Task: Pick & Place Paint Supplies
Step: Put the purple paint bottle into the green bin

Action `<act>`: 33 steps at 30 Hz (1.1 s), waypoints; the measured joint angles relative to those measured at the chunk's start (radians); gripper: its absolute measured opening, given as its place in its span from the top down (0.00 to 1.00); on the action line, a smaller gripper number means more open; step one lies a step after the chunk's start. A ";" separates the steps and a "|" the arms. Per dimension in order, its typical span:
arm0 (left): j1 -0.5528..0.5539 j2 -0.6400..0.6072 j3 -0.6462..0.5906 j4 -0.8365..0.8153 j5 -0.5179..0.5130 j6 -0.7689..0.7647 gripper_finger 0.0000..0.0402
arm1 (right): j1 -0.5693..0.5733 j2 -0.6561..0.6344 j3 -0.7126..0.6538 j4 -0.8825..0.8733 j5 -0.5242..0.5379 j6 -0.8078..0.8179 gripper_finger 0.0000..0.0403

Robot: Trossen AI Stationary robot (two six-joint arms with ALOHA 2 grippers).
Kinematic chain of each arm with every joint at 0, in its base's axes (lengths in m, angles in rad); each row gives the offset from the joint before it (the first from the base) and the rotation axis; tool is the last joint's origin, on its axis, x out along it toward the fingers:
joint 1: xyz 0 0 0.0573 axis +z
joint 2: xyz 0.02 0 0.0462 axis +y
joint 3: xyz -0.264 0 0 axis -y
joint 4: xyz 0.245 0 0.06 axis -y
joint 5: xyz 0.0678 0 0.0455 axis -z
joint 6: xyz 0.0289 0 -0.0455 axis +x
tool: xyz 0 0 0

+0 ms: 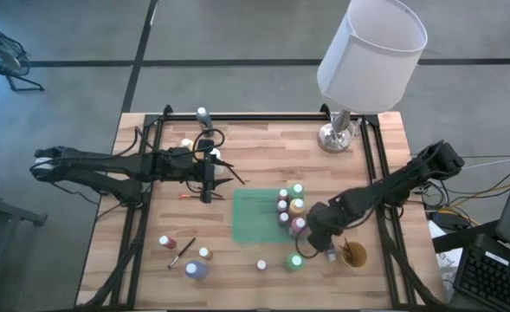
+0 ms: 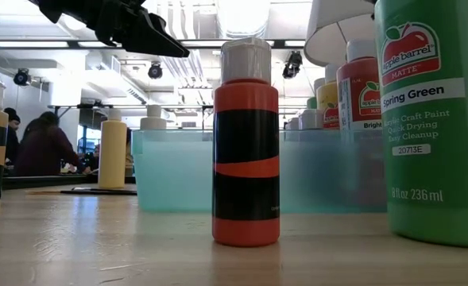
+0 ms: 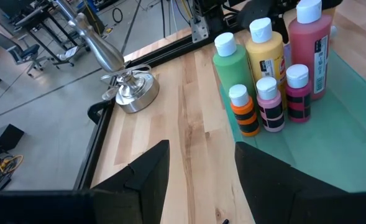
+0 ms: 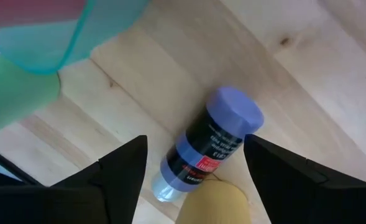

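The right gripper [image 4: 189, 168] hangs at the lower right of the high view with its 2 fingers spread apart, holding nothing. Between them in its wrist view lies 1 blue paint bottle [image 4: 210, 146] on its side on the counter [image 4: 307, 74], its pale cap beside the rim of the tan cup [image 4: 214, 202]. In the high view that cup [image 1: 353, 254] sits just right of this gripper, and a spring green bottle [image 1: 296, 261] stands just left of it.

The left gripper [image 3: 195, 180] hovers at middle left of the high view, open and empty, over bare wood. Its wrist view shows 6 upright bottles in the green bin [image 3: 332, 143]: 1 green bottle [image 3: 232, 65], 1 yellow bottle [image 3: 266, 56], 1 red bottle [image 3: 310, 50], 1 orange bottle [image 3: 245, 112], 1 pink bottle [image 3: 269, 106] and 1 magenta bottle [image 3: 297, 96]. These stand along the bin's right edge in the high view.

At the lower left of the high view stand 3 more bottles: 1 red-bodied [image 1: 165, 242], 1 pale [image 1: 204, 253] and 1 blue-grey [image 1: 194, 269], with 1 dark-handled brush [image 1: 182, 253] lying between them. 1 small bottle [image 1: 261, 264] stands alone at bottom centre. 1 lamp [image 1: 358, 61] with a white shade occupies the upper right corner of the counter.
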 joint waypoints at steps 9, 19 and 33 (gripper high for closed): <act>0.000 0.000 0.000 0.000 0.000 0.000 0.53 | 0.015 0.000 -0.005 -0.003 0.010 0.015 0.27; 0.000 0.000 0.000 0.000 0.000 0.000 0.53 | 0.015 0.000 -0.074 0.032 0.012 0.041 0.30; 0.000 0.000 0.000 0.000 0.000 0.000 0.53 | 0.014 0.000 -0.161 0.151 0.021 0.083 0.34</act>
